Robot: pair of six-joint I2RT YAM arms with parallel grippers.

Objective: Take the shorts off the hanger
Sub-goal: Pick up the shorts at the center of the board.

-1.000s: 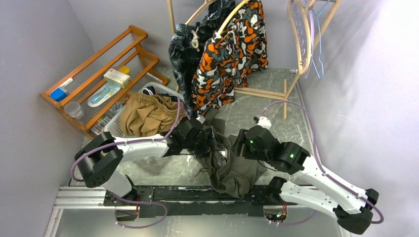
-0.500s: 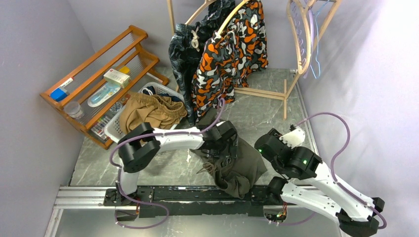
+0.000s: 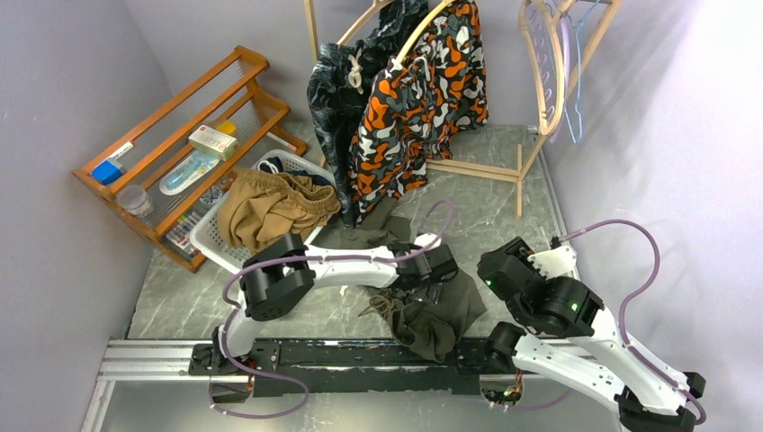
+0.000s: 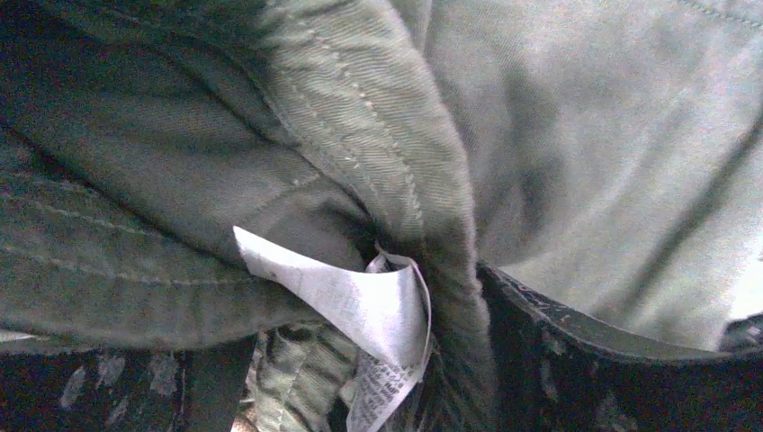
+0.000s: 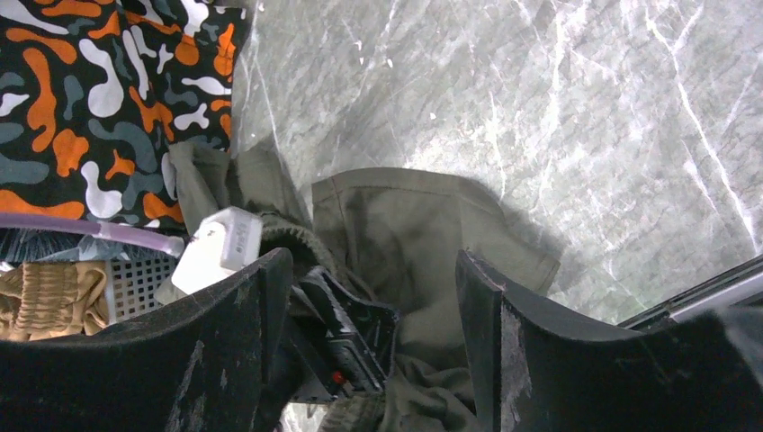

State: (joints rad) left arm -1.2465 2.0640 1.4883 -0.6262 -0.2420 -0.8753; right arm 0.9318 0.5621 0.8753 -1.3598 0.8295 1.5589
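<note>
Olive-grey shorts [image 3: 450, 310] lie crumpled on the table in front of the arm bases. My left gripper [image 3: 438, 274] reaches across them; in the left wrist view its fingers [image 4: 621, 360] stand wide apart, open, with olive fabric [image 4: 585, 135] and a white care label [image 4: 360, 306] bunched between them. My right gripper [image 5: 373, 333] hangs open and empty, to the right of the pile and above it [image 5: 405, 225]. Camouflage shorts [image 3: 423, 99] and dark leaf-print shorts [image 3: 328, 90] hang on wooden hangers [image 3: 421, 34] at the back.
A white basket [image 3: 209, 236] at the left holds tan shorts [image 3: 270, 211]. Behind it leans a wooden shelf [image 3: 180, 135] with small items. Bare hangers [image 3: 549, 63] hang at the back right on the wooden rack. The arms' rail [image 3: 342, 355] runs along the near edge.
My left arm has swung to the right over the olive-grey shorts. My right arm has drawn back to the right, away from the pile. The shorts have settled lower on the table.
</note>
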